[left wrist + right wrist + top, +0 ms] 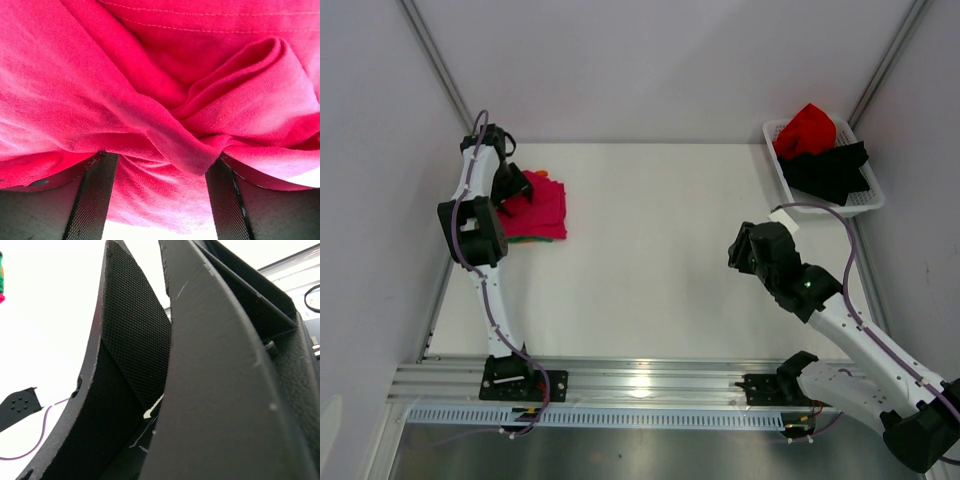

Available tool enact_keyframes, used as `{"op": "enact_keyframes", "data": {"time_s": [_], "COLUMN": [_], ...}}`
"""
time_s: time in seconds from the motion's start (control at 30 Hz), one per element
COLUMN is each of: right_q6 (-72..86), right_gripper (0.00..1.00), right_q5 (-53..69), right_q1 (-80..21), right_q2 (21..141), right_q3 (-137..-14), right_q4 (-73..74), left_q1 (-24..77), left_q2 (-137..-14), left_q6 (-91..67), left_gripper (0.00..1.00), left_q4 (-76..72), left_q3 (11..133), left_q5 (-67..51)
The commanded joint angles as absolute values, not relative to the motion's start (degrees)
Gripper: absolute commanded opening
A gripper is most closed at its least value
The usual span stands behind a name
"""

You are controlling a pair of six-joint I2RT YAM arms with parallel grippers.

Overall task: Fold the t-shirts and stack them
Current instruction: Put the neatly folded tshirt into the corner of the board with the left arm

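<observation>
T-shirts (542, 210) are in two places on my table (660, 270), and which arm is nearer to each decides what follows.

My left arm (485, 270) reaches to the far left, where the folded stack lies. My right arm (840, 310) bends over the right half of the bare surface. The white basket (855, 208) sits in the far right corner, beyond that arm and a little to its right. It holds the red t-shirt (807, 128), heaped on the black t-shirt (830, 172), both unfolded.

On the stack, the magenta t-shirt (548, 200) is on top and a green t-shirt (548, 238) shows at the near edge. The pile looks roughly square, so I read no clear long axis in it.

My left gripper (161, 167) is right on the stack's left edge. Its fingers (92, 200) are spread wide, and a loose roll of magenta cloth lies across and between them. I see nothing clamped.

My right gripper (745, 250) hangs above the table, well apart from both groups, and I see nothing in it. Its wrist view shows only the fingers edge-on, but they stand a little way apart.

I judge that the stack is part built, with red and black left to do. The basket lies much nearer my right gripper, so that arm should fetch the next shirt.
</observation>
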State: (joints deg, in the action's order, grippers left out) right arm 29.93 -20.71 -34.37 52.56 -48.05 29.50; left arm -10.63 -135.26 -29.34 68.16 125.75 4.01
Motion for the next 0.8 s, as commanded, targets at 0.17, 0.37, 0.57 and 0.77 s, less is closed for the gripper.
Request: {"op": "enact_keyframes", "data": {"time_s": [0.17,0.37,0.57,0.77], "right_q6": [29.4,29.4,29.4,29.6], "right_gripper": [0.41,0.41,0.41,0.41], "right_q5": [-20.9,-21.1,-21.4,-21.6], "right_q1": [-34.2,-34.2,-34.2,-34.2], "right_q2": [54.4,55.7,56.4,56.3], "right_q3": [-51.7,-53.1,-53.9,-54.1], "right_q4": [28.4,28.8,29.3,30.3], "left_q1": [-11.2,-11.1,-11.2,-11.8], "left_q2": [-134.9,-136.8,-138.2,-138.8], "left_q6": [-26.3,-25.8,-25.0,-25.0], "left_gripper": [0.73,0.73,0.74,0.75], "left_q4": [60.5,58.9,57.6,56.9], "left_q3": [129.3,131.5,133.7,134.2], "left_q5": [0.8,-2.9,-4.6,-5.9]}}
